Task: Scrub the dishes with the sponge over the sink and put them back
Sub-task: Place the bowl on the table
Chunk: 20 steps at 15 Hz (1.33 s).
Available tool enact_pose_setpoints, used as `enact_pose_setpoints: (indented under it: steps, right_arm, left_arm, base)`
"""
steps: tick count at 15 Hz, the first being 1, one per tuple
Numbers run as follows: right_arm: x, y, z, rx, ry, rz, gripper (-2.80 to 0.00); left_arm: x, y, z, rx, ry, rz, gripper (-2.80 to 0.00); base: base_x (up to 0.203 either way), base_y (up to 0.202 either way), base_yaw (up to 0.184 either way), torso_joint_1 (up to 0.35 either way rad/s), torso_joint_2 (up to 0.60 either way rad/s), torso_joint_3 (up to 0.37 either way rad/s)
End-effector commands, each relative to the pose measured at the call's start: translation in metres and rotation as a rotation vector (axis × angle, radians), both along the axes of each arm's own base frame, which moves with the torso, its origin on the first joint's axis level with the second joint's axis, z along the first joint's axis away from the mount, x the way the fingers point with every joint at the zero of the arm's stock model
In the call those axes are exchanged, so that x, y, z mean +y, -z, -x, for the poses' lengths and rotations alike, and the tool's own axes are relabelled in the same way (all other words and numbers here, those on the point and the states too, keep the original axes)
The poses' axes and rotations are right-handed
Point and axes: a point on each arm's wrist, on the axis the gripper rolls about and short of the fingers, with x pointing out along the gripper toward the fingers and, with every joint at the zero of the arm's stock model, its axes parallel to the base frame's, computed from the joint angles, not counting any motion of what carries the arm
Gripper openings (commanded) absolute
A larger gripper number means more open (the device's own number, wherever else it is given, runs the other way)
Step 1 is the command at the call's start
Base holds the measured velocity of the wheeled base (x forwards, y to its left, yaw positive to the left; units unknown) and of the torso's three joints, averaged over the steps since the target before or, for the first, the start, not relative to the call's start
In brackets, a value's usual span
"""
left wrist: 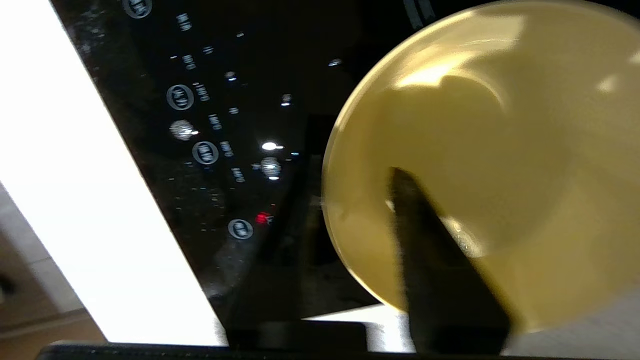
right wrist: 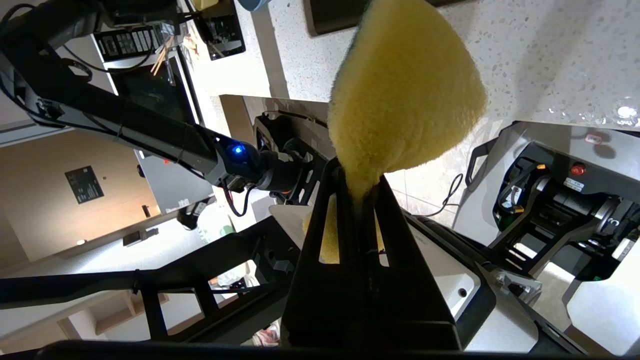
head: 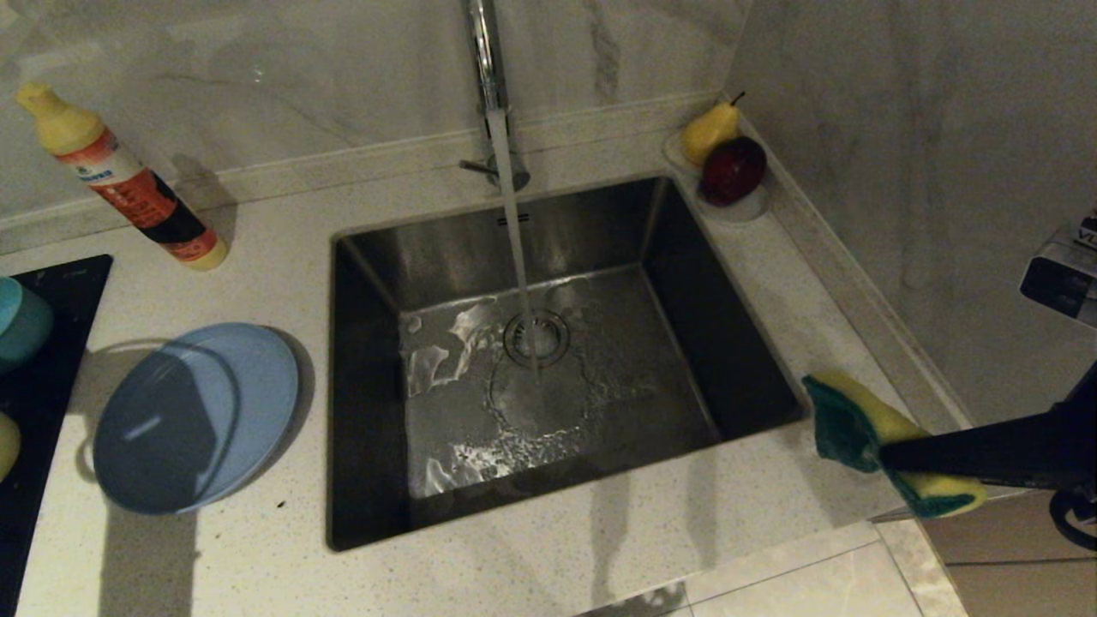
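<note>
Right gripper point(right wrist: 361, 192) clenched on the sponge point(head: 883, 441), pinching it near its middle so the yellow foam bulges beyond the black fingertips; the dark green scouring side faces the sink point(head: 548, 360) in the head view. Sponge hangs over the counter point(head: 257, 566) at the sink's front right corner, just outside the basin rim. Left gripper point(left wrist: 350, 200) is outside the head view; in the left wrist view one dark finger point(left wrist: 440, 260) lies across the inside of the pale-yellow bowl point(left wrist: 500, 150), the other finger sits outside the bowl wall as a dim shape against the black cooktop point(left wrist: 225, 100), and the jaws stand apart on either side of the rim; whether they press the wall cannot be told. Bowl sits on the black glass cooktop near its front edge, and only a sliver of it shows at the left border of the head view. Light-blue plate point(head: 195, 418) lies flat on the counter between cooktop and sink, apart from both. Teal bowl point(head: 21, 321) stands on the cooktop at the far left edge. Water runs from the chrome tap point(head: 490, 77) onto the drain strainer point(head: 536, 338), and the basin floor is wet. Detergent bottle point(head: 120, 176) leans near the back wall, left of the tap. Pear point(head: 710, 130) and a dark red fruit point(head: 733, 170) rest in a small white dish point(head: 746, 208) at the sink's far right corner.
</note>
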Motion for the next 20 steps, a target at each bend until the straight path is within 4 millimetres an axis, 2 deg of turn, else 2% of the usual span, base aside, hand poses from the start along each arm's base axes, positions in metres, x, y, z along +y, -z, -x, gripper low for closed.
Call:
enact_pose_setpoints:
  steps: [1,3,6,7,9,11,14,16,17,20]
  right_arm:
    - [0.0,0.001,-0.001,0.008,-0.001,0.001,-2.8]
    - [0.0,0.001,-0.001,0.009,-0.002,0.001,-2.8]
    - [0.001,0.002,-0.002,0.01,-0.002,0.002,-2.8]
    - [0.001,0.002,-0.002,0.01,-0.002,0.002,-2.8]
    - [0.001,0.004,-0.003,0.015,-0.002,0.004,-2.8]
    - [0.002,0.004,-0.004,0.018,0.0,0.006,-2.8]
    - [0.003,0.006,-0.006,0.027,-0.001,0.008,-2.8]
    - [0.003,0.007,-0.008,0.034,0.0,0.011,-2.8]
    - [0.004,0.008,-0.009,0.037,0.002,0.013,-2.8]
    - [0.005,0.007,-0.012,0.041,0.002,0.015,-2.8]
  left_arm:
    - [-0.001,-0.009,0.004,-0.029,-0.003,-0.017,0.0]
    - [0.0,-0.02,0.005,-0.052,-0.008,-0.039,0.0]
    - [-0.015,-0.068,0.015,-0.153,0.02,-0.162,0.0]
    - [-0.023,-0.084,0.018,-0.194,0.079,-0.2,-2.8]
    - [-0.041,-0.103,0.018,-0.245,0.227,-0.221,-2.8]
    - [-0.073,-0.122,0.013,-0.291,0.402,-0.241,-2.8]
    - [-0.119,-0.129,0.002,-0.269,0.628,-0.266,-2.8]
    - [-0.139,-0.124,-0.003,-0.235,0.722,-0.241,-2.8]
    - [-0.144,-0.114,-0.006,-0.204,0.758,-0.208,-2.8]
    - [-0.147,-0.086,-0.012,-0.128,0.805,-0.134,-2.8]
  base:
    - [0.0,0.0,0.0,0.0,0.0,0.0]
    - [0.0,0.0,0.0,0.0,0.0,0.0]
    - [0.0,0.0,0.0,0.0,0.0,0.0]
    - [0.0,0.0,0.0,0.0,0.0,0.0]
    - [0.0,0.0,0.0,0.0,0.0,0.0]
    - [0.0,0.0,0.0,0.0,0.0,0.0]
    - [0.0,0.0,0.0,0.0,0.0,0.0]
    - [0.0,0.0,0.0,0.0,0.0,0.0]
    - [0.0,0.0,0.0,0.0,0.0,0.0]
    - [0.0,0.0,0.0,0.0,0.0,0.0]
